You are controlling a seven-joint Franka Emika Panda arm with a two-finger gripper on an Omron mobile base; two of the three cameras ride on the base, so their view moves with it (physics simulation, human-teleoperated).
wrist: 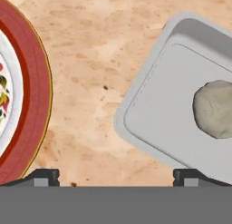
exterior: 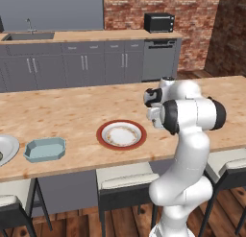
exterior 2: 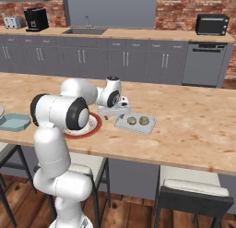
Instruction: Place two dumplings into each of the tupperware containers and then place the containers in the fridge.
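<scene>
On the wooden counter (exterior 2: 193,125), grey-white tub (exterior 2: 135,123) lying lengthwise along it, two dumplings (exterior 2: 132,120) inside, end effector (exterior 2: 114,115) open beside.

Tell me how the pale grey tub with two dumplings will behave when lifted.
The grey-white tub looks shallow, thin-walled and probably light. Its low rim offers little grip, so it may slip. The loose dumplings could roll if it tilts.

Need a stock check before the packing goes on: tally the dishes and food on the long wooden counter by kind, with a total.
Dumplings: at least 3, two in the pale grey tub and one on the grey plate
Tubs: 2, pale grey and light blue
Red-rimmed plate: 1
Grey plate: 1, cut off at the picture's left edge
Total: at least 7
</scene>
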